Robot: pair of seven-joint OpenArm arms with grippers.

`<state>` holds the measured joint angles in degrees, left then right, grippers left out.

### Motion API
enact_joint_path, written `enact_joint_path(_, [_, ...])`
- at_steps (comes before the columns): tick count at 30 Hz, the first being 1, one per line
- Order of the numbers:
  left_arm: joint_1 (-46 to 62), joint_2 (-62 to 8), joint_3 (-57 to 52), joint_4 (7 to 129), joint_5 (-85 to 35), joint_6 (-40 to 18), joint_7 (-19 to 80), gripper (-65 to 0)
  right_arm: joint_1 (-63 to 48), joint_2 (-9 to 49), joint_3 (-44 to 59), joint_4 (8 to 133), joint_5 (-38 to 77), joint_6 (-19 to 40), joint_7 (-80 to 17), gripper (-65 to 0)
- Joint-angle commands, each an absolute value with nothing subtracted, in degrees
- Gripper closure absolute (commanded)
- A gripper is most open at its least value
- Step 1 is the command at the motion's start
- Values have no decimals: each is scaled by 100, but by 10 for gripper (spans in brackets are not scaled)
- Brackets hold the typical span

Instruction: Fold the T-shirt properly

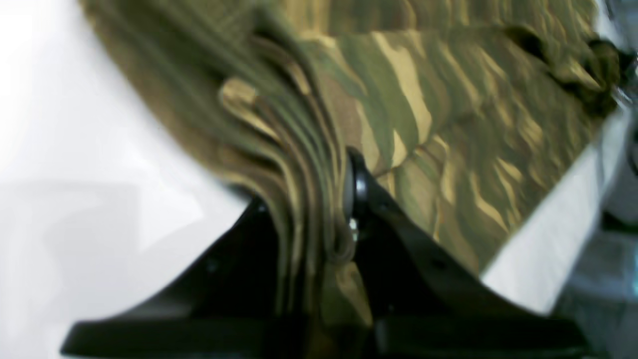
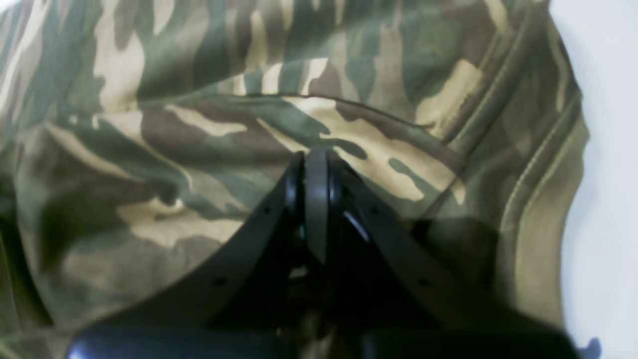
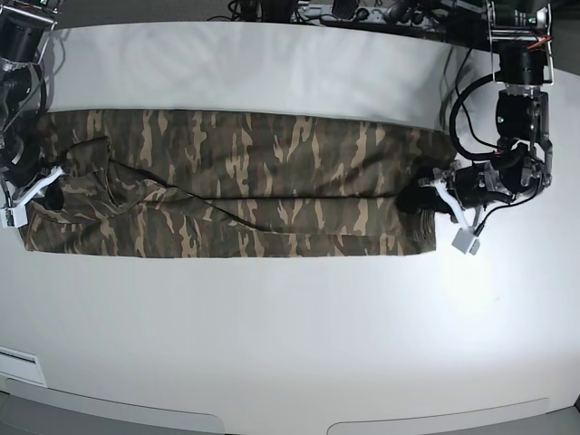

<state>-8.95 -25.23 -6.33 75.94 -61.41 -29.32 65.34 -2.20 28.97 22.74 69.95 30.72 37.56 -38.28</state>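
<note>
One camouflage T-shirt (image 3: pixel 245 181) lies as a long folded band across the white table (image 3: pixel 290 335), wrinkled at both ends. Bare table runs wide in front and behind. Two end effectors: the left end effector (image 1: pixel 344 199) pinches bunched cloth; the right end effector (image 2: pixel 314 164) is pressed together at the opposite end.

The T-shirt (image 3: pixel 245 181), printed in brown, tan and dark green camouflage, is spread as a long, narrow band across the white table, folded lengthwise with one layer lapped over another. Its long edges are laid roughly straight, while slight creases are seen toward one end. Both short ends are bunched and lifted slightly.
</note>
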Motion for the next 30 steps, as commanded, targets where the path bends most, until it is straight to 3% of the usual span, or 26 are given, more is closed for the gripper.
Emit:
enact_joint_path(1, [-1074, -2587, -644, 7703, -6602, -3122, 6569, 0, -255, 2906, 2252, 6947, 2871, 3756, -4250, 0])
enact_joint_path(8, [-1116, -2589, -644, 8095, -8331, -3940, 7397, 0, -250, 2888, 2252, 6947, 2869, 3750, -4307, 0])
enact_joint_path(14, [-1114, -2502, -644, 8497, -8500, -4000, 7402, 0, -252, 2888, 2252, 6947, 2869, 3743, -4397, 0])
enact_joint_path(20, [-1109, -1942, -631, 8506, -8500, -4000, 7373, 0, -252, 2884, 2252, 6947, 2869, 3708, -4421, 0])
enact_joint_path(30, [-1111, -974, 60, 8501, -6412, -4000, 5913, 0, -250, 2858, 2252, 6947, 2864, 3708, -4423, 0])
